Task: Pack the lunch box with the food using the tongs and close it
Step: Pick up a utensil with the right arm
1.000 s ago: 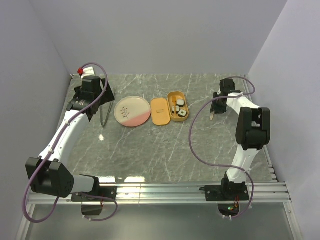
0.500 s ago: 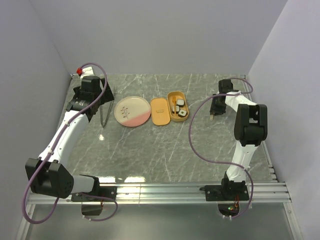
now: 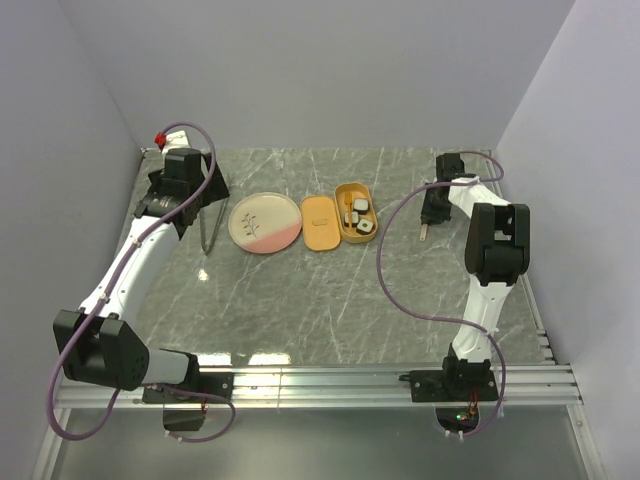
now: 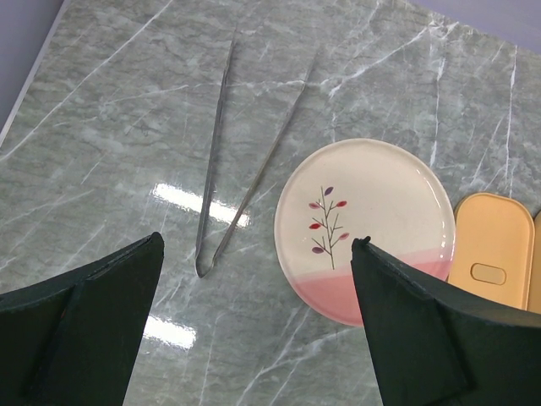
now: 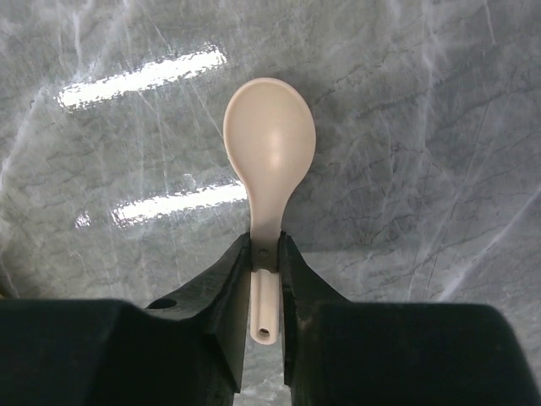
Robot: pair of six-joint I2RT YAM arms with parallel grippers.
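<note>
The orange-tan lunch box [image 3: 352,212] lies open at mid table with the food [image 3: 360,215], three white pieces with dark sides, inside it. Its flat lid [image 3: 321,222] lies just to its left, and shows in the left wrist view as the lid [image 4: 493,254]. The tongs [image 3: 210,228] lie on the marble left of the plate; in the left wrist view the tongs [image 4: 221,161] are ahead of my open left gripper [image 4: 258,244], which holds nothing. My right gripper [image 5: 265,252] is shut on the handle of a beige spoon [image 5: 270,148] at the far right.
A cream-and-pink plate [image 3: 265,222] sits between the tongs and the lid; in the left wrist view the plate [image 4: 365,220] is empty. The spoon's bowl points toward the back. Walls close in the table on the left, back and right.
The right gripper's fingers have closed onto the spoon handle, and the right arm has swung slightly toward the back. The left arm has hardly moved.
</note>
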